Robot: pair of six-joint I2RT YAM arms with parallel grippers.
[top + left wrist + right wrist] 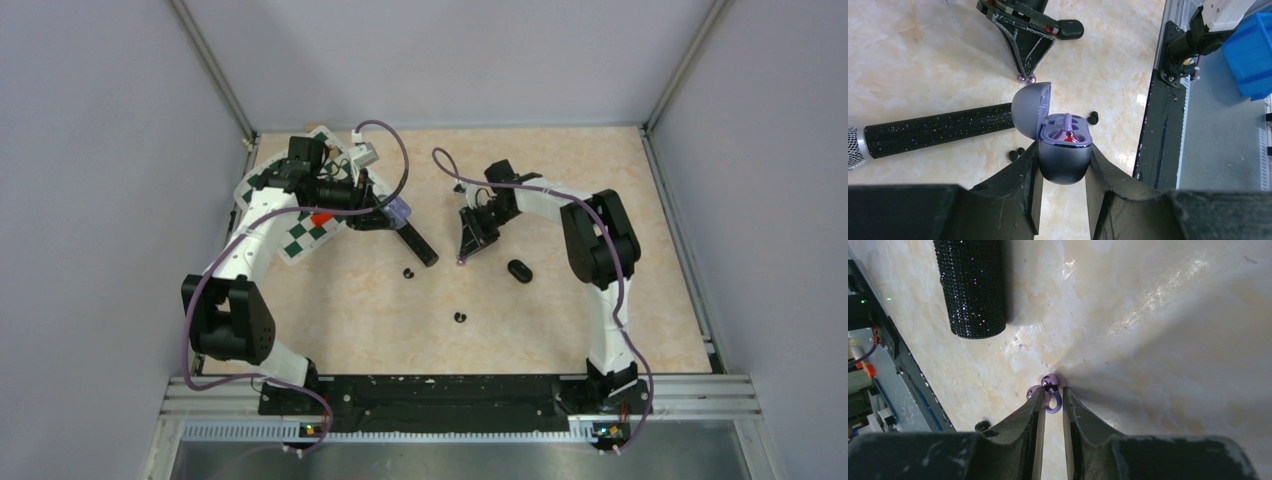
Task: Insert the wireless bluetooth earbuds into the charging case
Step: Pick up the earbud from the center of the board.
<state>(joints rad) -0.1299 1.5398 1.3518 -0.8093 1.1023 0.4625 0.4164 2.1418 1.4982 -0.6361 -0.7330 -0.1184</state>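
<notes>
Right wrist view: we've got the right gripper (1053,395) nearly closed, pinching a pale purple earbud (1050,382) at its tips over the worktop (1158,315), middle toward its far edge. Left gripper (1064,150) squeezes the purple case (1065,170), lid (1030,107) flipped open, to steady it for loading.

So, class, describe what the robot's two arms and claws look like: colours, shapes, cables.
The left arm and right arm have white links, bulky black joints and trailing purple cables. The left claw and right claw are each a pair of black tapering wedges, scuffed whitish.
</notes>
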